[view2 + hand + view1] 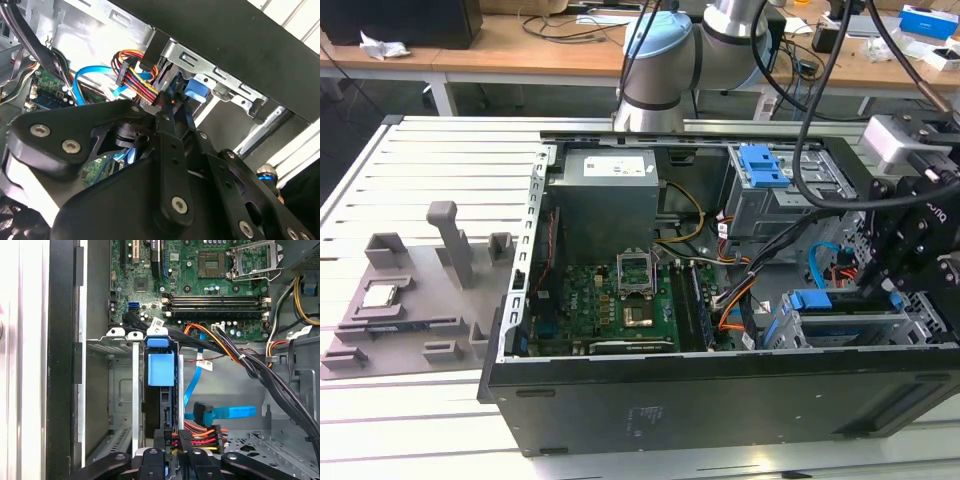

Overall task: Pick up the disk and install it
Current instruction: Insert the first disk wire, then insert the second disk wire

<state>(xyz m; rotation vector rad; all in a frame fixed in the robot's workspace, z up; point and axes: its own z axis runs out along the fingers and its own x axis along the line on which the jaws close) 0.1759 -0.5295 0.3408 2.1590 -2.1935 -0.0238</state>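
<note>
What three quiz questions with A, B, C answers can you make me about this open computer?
1. Where is the disk with the blue bracket?
A. Outside the case
B. Standing in the metal drive cage
C. Lying flat on the circuit board

2. What colour is the big circuit board?
A. Green
B. Red
C. White

3. How is the computer case?
A. Shut tight
B. Wrapped up
C. Open, with its insides showing

Answers:
1. B: in the first wrist view, the disk stands on edge in a slot of the drive cage.
2. A: the circuit board is green in the exterior view.
3. C: the computer case has no side cover on, so the cables and parts show.
</note>
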